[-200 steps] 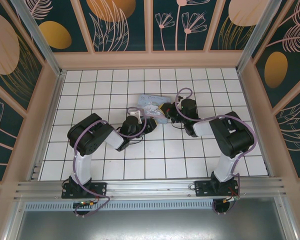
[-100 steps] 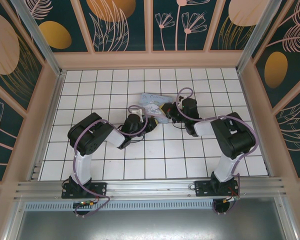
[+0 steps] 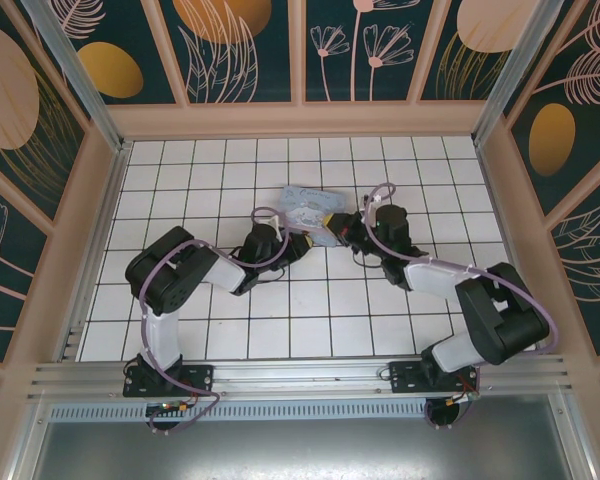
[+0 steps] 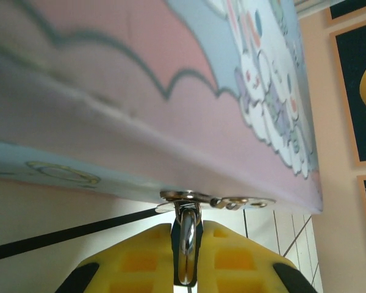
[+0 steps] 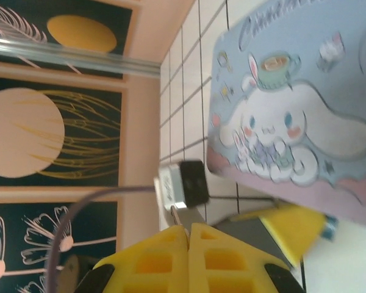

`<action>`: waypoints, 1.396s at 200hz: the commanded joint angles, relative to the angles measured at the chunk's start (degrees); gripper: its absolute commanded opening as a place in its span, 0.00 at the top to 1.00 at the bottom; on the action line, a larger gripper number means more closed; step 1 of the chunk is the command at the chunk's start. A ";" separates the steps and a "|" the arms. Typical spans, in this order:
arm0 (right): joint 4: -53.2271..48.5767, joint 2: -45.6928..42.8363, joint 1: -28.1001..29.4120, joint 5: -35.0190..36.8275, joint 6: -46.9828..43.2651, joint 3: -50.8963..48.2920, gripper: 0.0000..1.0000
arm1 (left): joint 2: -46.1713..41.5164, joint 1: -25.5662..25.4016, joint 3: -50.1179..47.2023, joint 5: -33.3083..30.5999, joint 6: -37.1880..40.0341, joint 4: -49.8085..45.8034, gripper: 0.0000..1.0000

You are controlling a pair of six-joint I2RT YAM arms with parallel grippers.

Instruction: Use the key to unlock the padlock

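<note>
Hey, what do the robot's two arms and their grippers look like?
Both the left arm and right arm have bulky black joints, white link sections and looping lilac cables. The left gripper and right gripper carry yellow fingers with square moulded pockets.

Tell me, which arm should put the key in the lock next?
Right. The right gripper is shut on the key, whose tip pokes out near the tin box. The left gripper is pinching the lock by its silver loop, under the box, so it probably steadies it.
</note>
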 commanded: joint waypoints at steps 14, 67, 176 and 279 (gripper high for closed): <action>0.69 -2.91 3.96 2.41 0.13 -3.82 1.00 | -5.03 2.63 -3.79 1.80 -0.95 -1.01 1.00; 7.36 -0.40 8.83 5.04 3.66 -8.75 1.00 | -8.18 3.96 -4.09 9.08 -0.94 -2.97 1.00; 13.64 2.30 10.00 7.75 6.36 -13.44 1.00 | -9.86 4.36 -1.06 23.61 -2.52 -3.67 1.00; 13.99 0.05 10.09 12.06 11.31 -15.52 1.00 | -9.63 4.76 -1.67 25.24 -7.64 -0.11 1.00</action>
